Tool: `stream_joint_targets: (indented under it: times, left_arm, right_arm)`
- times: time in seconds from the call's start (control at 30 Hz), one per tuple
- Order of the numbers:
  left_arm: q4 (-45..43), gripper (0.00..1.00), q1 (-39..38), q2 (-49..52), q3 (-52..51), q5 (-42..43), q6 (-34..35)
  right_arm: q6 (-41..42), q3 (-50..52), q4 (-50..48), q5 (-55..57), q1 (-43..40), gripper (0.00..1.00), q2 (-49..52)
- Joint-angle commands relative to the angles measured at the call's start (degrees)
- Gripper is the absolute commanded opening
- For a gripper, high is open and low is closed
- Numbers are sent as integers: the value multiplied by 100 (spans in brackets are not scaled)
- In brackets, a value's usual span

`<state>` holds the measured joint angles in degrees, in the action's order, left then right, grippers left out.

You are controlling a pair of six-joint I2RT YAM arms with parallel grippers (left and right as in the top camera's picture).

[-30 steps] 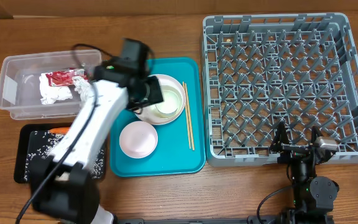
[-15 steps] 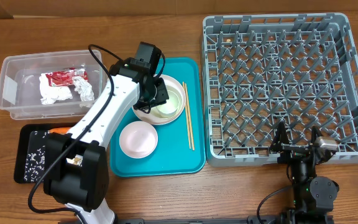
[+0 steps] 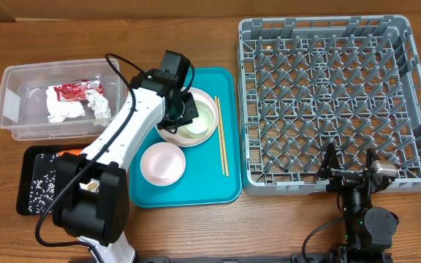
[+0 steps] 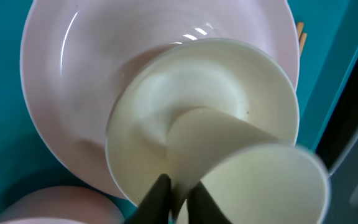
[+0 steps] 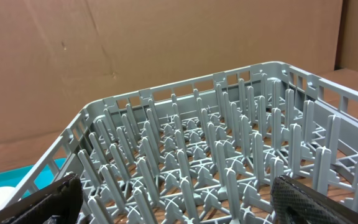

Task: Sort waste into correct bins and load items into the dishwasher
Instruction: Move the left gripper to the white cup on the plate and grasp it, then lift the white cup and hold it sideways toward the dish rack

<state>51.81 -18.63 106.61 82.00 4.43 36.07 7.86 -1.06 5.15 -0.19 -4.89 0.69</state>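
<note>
My left gripper (image 3: 183,109) (image 4: 180,200) is over the stacked dishes on the teal tray (image 3: 225,186). It is shut on the wall of a small white cup (image 4: 260,180) that stands upright. The cup rests in a white bowl (image 4: 166,106) (image 3: 199,118), which sits on a pale pink plate (image 4: 67,74). A second pink plate (image 3: 162,162) and wooden chopsticks (image 3: 221,146) lie on the same tray. The grey dishwasher rack (image 3: 327,88) (image 5: 197,143) stands at the right. My right gripper (image 3: 349,166) (image 5: 182,205) hangs open at its near edge, holding nothing.
The clear tub (image 3: 13,109) at the far left holds white napkins (image 3: 64,111) and a red wrapper (image 3: 75,90). In front of it the black tray (image 3: 35,183) carries scattered rice, with an orange carrot (image 3: 68,153) at its far edge beside my left arm.
My left arm came down over the bowl, and its jaws closed onto the cup's wall. The right arm has stayed still.
</note>
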Motion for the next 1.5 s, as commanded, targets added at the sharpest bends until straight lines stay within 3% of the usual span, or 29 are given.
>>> stream_joint_targets:
  times: [0.0, 0.13, 0.3, 0.4, 0.5, 0.57, 0.7, 0.87, 1.07, 1.3, 1.47]
  left_arm:
    - [-48, 4, 66, 74, 37, -59, -31]
    - [22, 4, 72, 72, 151, -39, -177]
    - [734, 4, 168, -24, 986, -42, -1014]
    - [1185, 4, 348, -81, 1622, 24, -1154]
    - [1523, 4, 542, -87, 2044, 284, -1908]
    - [1705, 4, 662, -90, 2114, 538, -2037]
    - [1799, 4, 970, -90, 2114, 1633, -2514]
    - [1690, 4, 1528, -87, 2114, 3615, -3097]
    - [2022, 4, 2216, -87, 2111, 5967, -4872]
    - [2959, 4, 2505, -87, 2107, 7353, -7069]
    - [3241, 4, 2498, -87, 2081, 7355, -7532]
  right_arm:
    - [-22, 61, -33, -37, -22, 100, -52]
    - [-22, 61, -35, -39, -22, 100, -52]
    - [-22, 61, -35, -37, -22, 100, -52]
    - [-22, 61, -33, -37, -22, 100, -52]
    - [-22, 61, -33, -37, -22, 100, -52]
    - [-22, 61, -33, -37, -22, 100, -52]
    - [-22, 61, -35, -37, -22, 100, -52]
    - [-22, 61, -35, -37, -22, 100, -52]
    - [-22, 61, -33, -37, -22, 100, -52]
    - [-20, 61, -37, -127, -17, 100, -52]
    - [166, 61, -94, -752, -17, 100, -52]
